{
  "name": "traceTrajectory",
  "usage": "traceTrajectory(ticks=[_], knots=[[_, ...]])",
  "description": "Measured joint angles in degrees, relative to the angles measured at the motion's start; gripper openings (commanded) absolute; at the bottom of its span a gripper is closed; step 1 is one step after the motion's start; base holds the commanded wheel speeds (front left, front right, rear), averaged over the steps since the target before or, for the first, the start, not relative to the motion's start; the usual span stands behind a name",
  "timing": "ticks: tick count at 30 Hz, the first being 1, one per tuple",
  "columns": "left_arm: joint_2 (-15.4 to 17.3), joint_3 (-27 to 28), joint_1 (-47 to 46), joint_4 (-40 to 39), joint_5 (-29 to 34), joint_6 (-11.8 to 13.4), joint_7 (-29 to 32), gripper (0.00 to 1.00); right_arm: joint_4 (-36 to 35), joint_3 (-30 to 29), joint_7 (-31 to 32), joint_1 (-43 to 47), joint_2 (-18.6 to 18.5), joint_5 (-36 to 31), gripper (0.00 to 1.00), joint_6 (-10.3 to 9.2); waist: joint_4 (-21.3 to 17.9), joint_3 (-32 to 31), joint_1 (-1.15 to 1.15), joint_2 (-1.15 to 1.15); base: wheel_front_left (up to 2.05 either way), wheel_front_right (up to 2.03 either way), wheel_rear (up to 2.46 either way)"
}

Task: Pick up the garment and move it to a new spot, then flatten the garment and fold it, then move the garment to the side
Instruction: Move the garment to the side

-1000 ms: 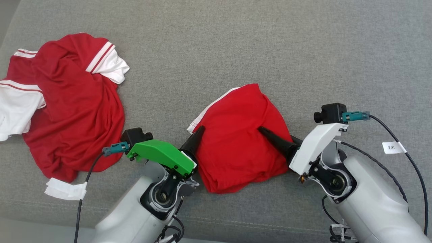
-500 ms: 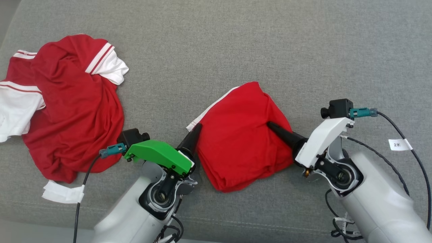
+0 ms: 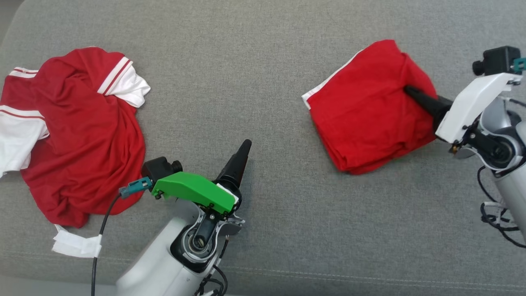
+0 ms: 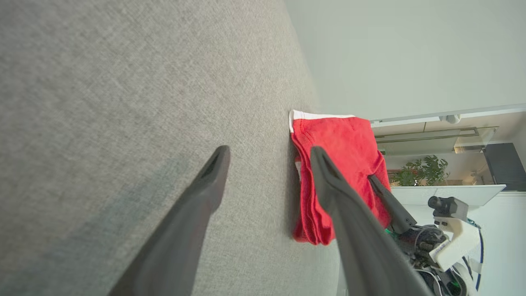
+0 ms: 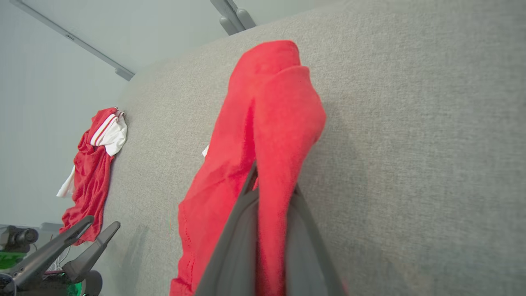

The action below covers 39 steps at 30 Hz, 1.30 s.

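Nearest the robot is the left gripper (image 4: 269, 151), well to the left of the garment (image 3: 365, 119) and closer in than it. Its two dark fingers stand wide apart with nothing between them, low above the grey couch (image 3: 246, 61), and they point roughly toward the garment's near-left corner. I cannot tell whether the tips touch the couch. A green cover (image 3: 193, 191) sits on the wrist behind the fingers. A cable trailing from it carries a white tag (image 3: 76, 243), which lies farther left of the garment again.

The garment is a red piece folded into a rough square and is being carried by the right gripper over the couch on the robot's right. Its near edge shows several stacked layers, and a white band runs along its far-left edge.

The right gripper (image 3: 409, 89) comes in from the garment's right side. Its fingers are pressed together on a fold of the red cloth, which bunches up over them. The white cover (image 3: 472, 105) on that wrist sits just right of the garment.

Far to the garment's left, well apart from it, a crumpled red shirt (image 3: 82, 135) with white striped sleeves lies heaped on the couch. Beyond the garment, past the couch's edge, a potted plant (image 4: 423, 174) stands in the room.
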Motion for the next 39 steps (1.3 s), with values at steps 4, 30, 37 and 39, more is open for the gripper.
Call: traceTrajectory(ticks=[4, 30, 37, 39], knots=[[0.9, -0.4, 0.0, -2.6, 1.0, 0.0, -0.5, 1.0, 1.3, -1.2, 0.1, -1.7, -2.5, -1.1, 0.0, -0.59, -0.3, 0.5, 0.0, 0.0, 0.0, 0.0, 0.0], [10.0, 3.4, 3.7, -15.6, 3.4, 5.6, -2.3, 1.0, 9.8, -6.1, -2.4, -4.7, -7.1, -1.6, 0.0, -2.26, -6.4, 6.7, 0.0, 0.0, 0.0, 0.0, 0.0], [11.1, 3.5, 4.9, -17.3, 3.5, 6.2, -2.3, 1.0, 11.9, -6.8, -3.5, -4.8, -7.2, -1.4, 0.0, -1.91, -8.6, 7.5, 0.0, 0.0, 0.0, 0.0, 0.0], [11.4, 3.5, 5.1, -17.9, 3.5, 6.5, -2.3, 1.0, 12.6, -6.8, -4.1, -4.8, -7.3, -1.4, 0.0, -1.78, -9.3, 7.7, 0.0, 0.0, 0.0, 0.0, 0.0]])
